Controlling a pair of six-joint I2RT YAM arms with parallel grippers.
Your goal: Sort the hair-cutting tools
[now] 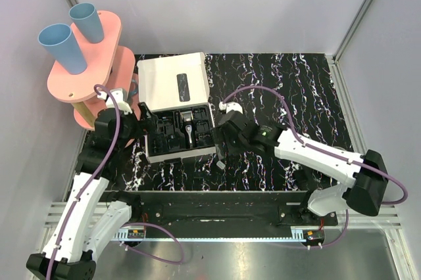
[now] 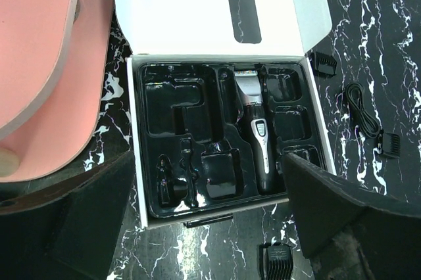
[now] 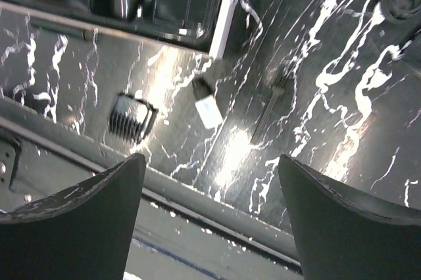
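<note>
while the clipper (image 2: pixel 260 142) lies in the tray (image 2: pixel 164 106) | lettering unreadable

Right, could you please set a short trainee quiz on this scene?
1. True or false: the clipper lies in the tray.
2. In the right wrist view, what lies nearest the comb on the table? A white bottle; B blue cup; C scissors.
3. Fill in: both pairs of jaws are ____.
Key: 1 true; 2 A; 3 open.
</note>
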